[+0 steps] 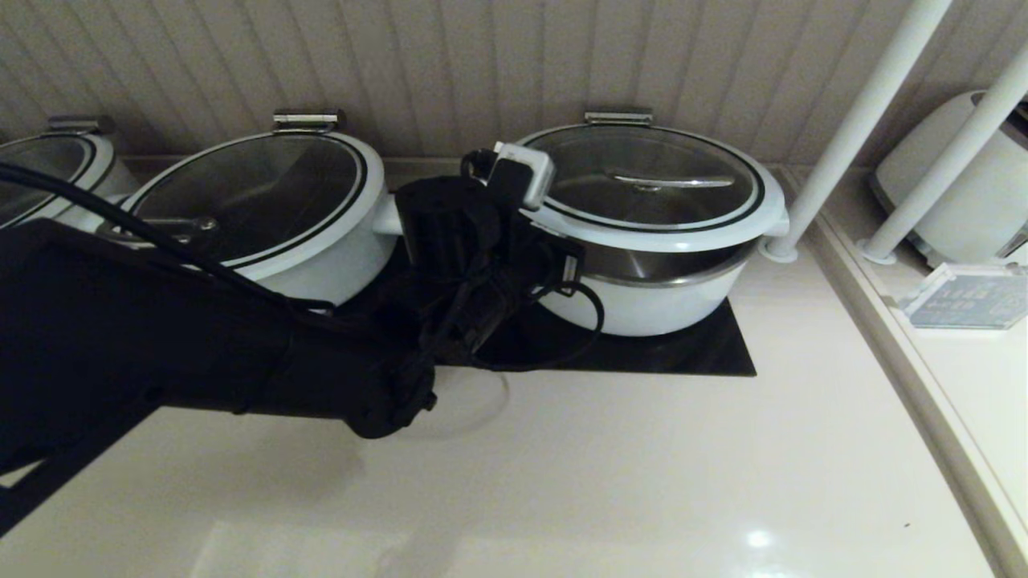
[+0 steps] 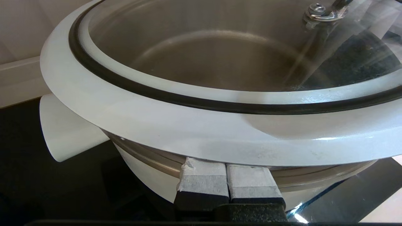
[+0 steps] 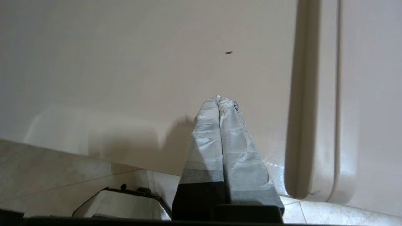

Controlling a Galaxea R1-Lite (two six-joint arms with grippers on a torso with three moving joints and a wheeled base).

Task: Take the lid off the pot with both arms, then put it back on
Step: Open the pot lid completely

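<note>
beside second pot (image 1: 273, 217), lid (image 1: 650, 189) raised

Left gripper (image 2: 226, 168) tips hidden beneath lid (image 2: 201, 131) rim.

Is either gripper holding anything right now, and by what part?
Nothing is gripped. Left gripper is shut, fingertips tucked under the lid rim. Right gripper is shut, empty.

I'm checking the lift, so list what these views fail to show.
- Head view: the left fingertips are hidden under the lid rim.
- Left wrist view: its fingertips disappear under the lid rim; contact with the pot is unclear.
- Head view: the right end effector is out of frame.
</note>
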